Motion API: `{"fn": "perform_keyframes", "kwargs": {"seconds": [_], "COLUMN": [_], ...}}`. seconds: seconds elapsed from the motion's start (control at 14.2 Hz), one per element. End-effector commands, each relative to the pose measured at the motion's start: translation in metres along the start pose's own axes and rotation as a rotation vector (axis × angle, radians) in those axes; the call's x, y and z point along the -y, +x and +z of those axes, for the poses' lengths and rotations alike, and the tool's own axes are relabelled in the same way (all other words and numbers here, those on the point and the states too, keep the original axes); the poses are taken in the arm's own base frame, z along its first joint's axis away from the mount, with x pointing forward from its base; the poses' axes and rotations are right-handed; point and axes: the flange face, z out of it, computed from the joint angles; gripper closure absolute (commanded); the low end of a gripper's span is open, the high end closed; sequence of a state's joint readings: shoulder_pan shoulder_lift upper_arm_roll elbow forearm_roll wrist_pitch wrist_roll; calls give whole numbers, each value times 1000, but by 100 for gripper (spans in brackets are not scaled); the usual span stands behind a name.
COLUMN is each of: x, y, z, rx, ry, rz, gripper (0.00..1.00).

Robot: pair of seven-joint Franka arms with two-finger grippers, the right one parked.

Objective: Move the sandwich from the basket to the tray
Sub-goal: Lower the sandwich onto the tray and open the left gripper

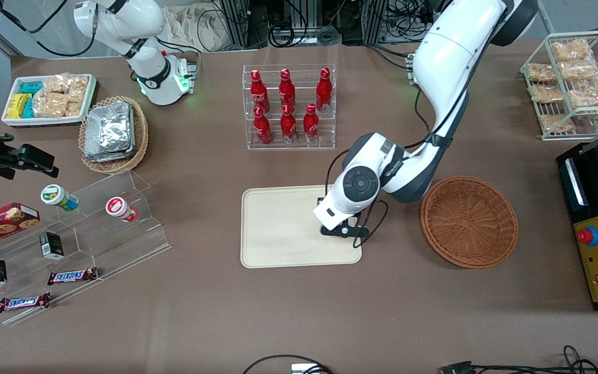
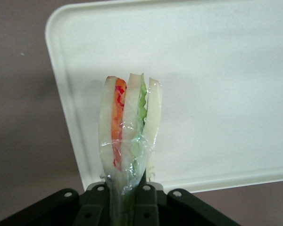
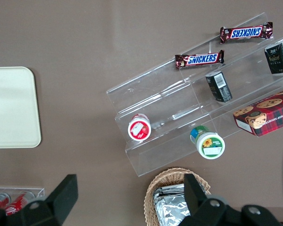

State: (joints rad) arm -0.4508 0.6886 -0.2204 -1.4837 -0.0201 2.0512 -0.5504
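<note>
My left gripper (image 2: 125,189) is shut on the sandwich (image 2: 129,127), a wrapped wedge with white bread and orange, red and green filling that stands up out of the jaws. Under it lies the cream tray (image 2: 217,70), close to one rounded corner. In the front view the gripper (image 1: 343,228) hangs over the tray (image 1: 278,228) at the end nearest the basket, and the wrist hides the sandwich. The reddish-brown basket (image 1: 469,221) stands beside the tray toward the working arm's end, with nothing in it.
A clear rack of red bottles (image 1: 288,106) stands farther from the camera than the tray. A wire rack of snack packs (image 1: 571,83) and a black box with a red button (image 1: 595,234) sit past the basket. Clear stepped shelves (image 1: 96,223) and a foil-pack basket (image 1: 113,134) lie toward the parked arm.
</note>
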Motion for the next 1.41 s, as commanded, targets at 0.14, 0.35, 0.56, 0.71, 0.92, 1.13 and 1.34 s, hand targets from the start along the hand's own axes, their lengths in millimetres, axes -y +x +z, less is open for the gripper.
{"fn": "perform_keyframes", "kwargs": {"seconds": [0.14, 0.35, 0.56, 0.71, 0.92, 1.13, 1.34], "x": [-4, 1, 3, 4, 15, 28, 64], "y": [4, 6, 8, 8, 9, -11, -51], "z": [15, 13, 7, 0, -35, -76, -107], "rx": [-7, -10, -33, -39, -65, -79, -88], "ry": [12, 16, 36, 34, 32, 44, 64], "rz": [-9, -13, 0, -2, -16, -65, -96], "gripper": [92, 0, 0, 0, 0, 0, 0]}}
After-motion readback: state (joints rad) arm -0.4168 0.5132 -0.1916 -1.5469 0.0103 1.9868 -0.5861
